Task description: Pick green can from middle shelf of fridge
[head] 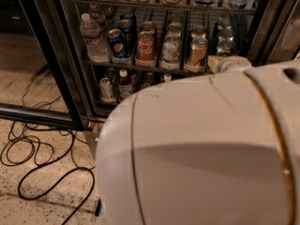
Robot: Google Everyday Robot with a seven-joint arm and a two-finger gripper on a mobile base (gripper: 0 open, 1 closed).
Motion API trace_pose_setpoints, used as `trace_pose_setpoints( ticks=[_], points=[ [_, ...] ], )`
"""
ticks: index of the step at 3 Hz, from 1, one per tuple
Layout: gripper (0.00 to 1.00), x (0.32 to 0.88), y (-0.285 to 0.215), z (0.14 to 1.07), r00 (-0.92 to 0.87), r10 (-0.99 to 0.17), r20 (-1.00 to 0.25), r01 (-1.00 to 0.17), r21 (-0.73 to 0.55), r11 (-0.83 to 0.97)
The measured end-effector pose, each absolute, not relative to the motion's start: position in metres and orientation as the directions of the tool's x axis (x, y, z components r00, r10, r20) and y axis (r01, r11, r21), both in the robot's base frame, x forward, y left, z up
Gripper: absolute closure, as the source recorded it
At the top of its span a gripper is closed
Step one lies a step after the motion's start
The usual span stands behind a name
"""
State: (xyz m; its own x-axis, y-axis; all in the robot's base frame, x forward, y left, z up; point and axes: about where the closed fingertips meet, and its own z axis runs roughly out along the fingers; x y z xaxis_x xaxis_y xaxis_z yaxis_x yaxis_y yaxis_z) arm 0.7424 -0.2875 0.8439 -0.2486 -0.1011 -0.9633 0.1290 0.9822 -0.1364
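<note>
The fridge (51,55) stands open in front of me, and the middle shelf (150,68) holds rows of drinks. Dark green cans with silver tops, the green can (225,47) frontmost, stand at the shelf's right end. Left of them are a gold-tan can (197,51), a whitish can (170,50), a red cola can (145,47), a blue cola can (117,43) and a water bottle (91,39). My white arm (201,149) fills the lower right, and its forward joint (229,63) sits just below the green cans. The gripper shows just above the arm's top edge.
The top shelf (159,5) carries bottles and cans, and the bottom shelf has small bottles (123,83). The black door frame (40,116) runs along the left. Black cables (37,158) loop across the speckled floor at lower left.
</note>
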Motion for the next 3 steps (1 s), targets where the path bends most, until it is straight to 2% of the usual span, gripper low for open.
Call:
trace_pose_setpoints(
  ticks=[3],
  points=[
    [0.29,0.7469,-0.2841,0.8474,-0.228,-0.084,-0.97,0.141,-0.119,0.983]
  ],
)
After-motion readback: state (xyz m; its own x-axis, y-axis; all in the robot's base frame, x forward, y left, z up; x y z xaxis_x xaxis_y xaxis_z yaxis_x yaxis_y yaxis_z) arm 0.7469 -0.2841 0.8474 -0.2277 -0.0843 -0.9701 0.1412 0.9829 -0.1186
